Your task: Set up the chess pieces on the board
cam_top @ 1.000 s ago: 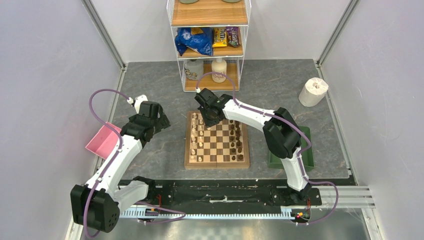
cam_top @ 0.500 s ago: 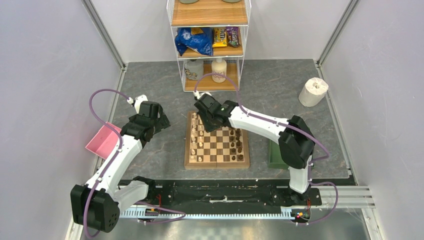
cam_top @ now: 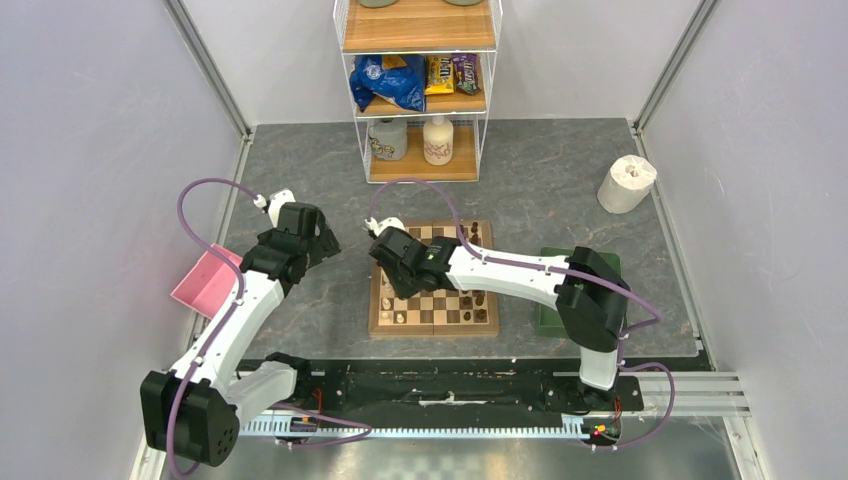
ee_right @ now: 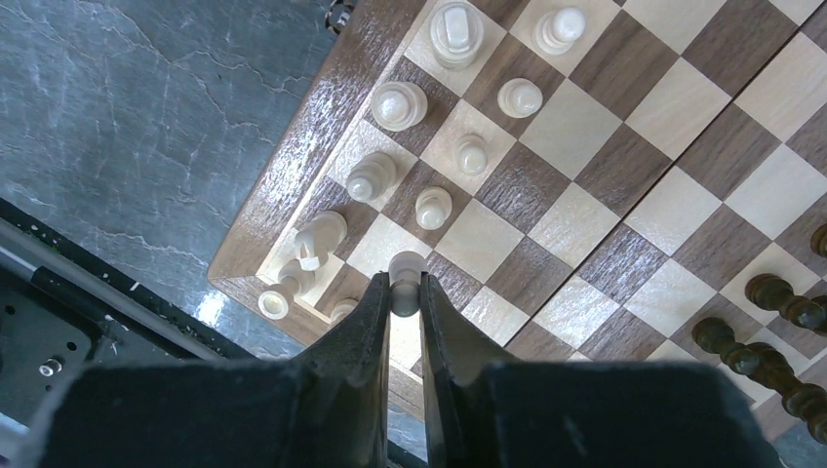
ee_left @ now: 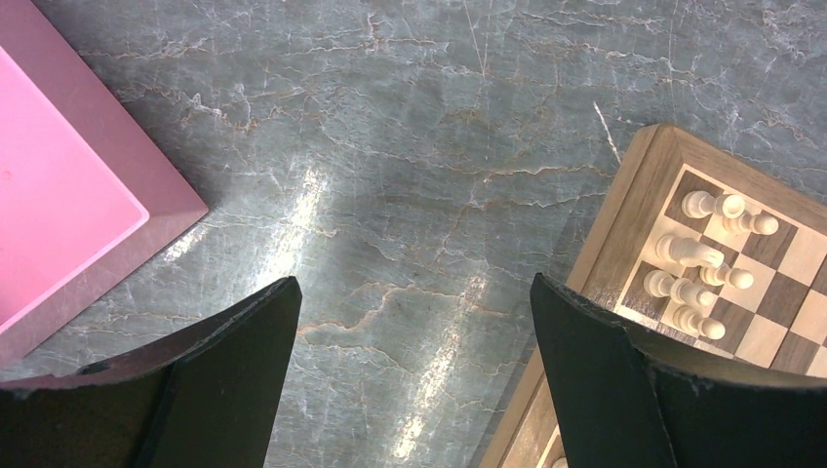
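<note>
Above the grey surface [cam_top: 560, 190], seen from the overhead camera, the board [cam_top: 435, 327] is shown lying square between the two arms, with pale chess pieces [cam_top: 400, 317] ranged along its left side and dark ones [cam_top: 478, 298] along its right. The right arm [cam_top: 500, 272] is stretched across the board, its wrist over the left files, while a green tray [cam_top: 546, 318] is partly hidden behind its elbow. The left arm [cam_top: 245, 300] is held over bare surface left of the board, near a pink tray [cam_top: 200, 285]. A paper roll [cam_top: 627, 183] and a shelf rack [cam_top: 420, 90] are seen at the back. From the left wrist, the left jaws are seen spread wide over bare stone, with a corner of the pink tray [ee_left: 59, 224] at left and a corner of the board [ee_left: 624, 234] at right. From the right wrist, the right jaws are seen pinching a pale pawn [ee_right: 406, 268] by its body, over squares near the board's corner and beside the pale files [ee_right: 421, 207]; whether its base touches the board cannot be told.
</note>
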Tool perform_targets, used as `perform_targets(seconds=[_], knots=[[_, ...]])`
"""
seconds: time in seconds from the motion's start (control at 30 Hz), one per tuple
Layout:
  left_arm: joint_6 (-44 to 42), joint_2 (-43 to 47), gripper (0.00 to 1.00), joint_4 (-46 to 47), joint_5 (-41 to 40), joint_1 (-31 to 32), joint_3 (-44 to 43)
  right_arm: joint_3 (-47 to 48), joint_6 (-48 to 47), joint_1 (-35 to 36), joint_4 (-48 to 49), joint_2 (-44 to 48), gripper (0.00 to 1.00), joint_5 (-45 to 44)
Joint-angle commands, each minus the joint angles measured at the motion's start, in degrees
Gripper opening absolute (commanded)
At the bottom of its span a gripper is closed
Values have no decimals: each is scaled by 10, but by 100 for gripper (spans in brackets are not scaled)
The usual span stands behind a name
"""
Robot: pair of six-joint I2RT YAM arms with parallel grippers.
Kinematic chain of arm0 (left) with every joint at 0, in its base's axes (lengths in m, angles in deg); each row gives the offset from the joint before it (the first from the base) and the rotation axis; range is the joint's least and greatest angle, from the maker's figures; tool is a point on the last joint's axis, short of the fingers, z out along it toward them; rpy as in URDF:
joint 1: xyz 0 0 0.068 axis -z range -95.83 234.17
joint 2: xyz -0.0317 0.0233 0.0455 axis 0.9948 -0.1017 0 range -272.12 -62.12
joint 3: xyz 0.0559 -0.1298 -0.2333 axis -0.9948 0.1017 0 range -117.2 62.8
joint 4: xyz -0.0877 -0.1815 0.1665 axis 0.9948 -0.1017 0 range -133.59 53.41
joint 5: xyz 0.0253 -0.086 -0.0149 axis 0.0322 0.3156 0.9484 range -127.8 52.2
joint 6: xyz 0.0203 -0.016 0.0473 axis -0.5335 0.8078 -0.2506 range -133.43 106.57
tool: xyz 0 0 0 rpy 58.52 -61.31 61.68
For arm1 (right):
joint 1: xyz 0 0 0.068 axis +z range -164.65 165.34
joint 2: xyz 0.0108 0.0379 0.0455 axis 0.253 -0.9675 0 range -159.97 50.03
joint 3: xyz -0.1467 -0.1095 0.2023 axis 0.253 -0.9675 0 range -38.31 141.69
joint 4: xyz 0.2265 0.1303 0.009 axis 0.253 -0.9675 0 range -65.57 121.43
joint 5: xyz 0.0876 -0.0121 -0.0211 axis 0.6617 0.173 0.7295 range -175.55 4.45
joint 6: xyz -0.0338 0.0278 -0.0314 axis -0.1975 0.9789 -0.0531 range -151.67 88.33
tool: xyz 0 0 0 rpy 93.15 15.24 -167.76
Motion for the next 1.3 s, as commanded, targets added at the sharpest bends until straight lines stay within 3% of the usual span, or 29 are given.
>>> perform_targets(seconds=[0.0,1.27], knots=[[15,11,95,18,-2,-5,3,-1,11,10,22,-3,17,-9],[15,5,95,18,-5,-5,5,16,11,14,11,-51,20,31]])
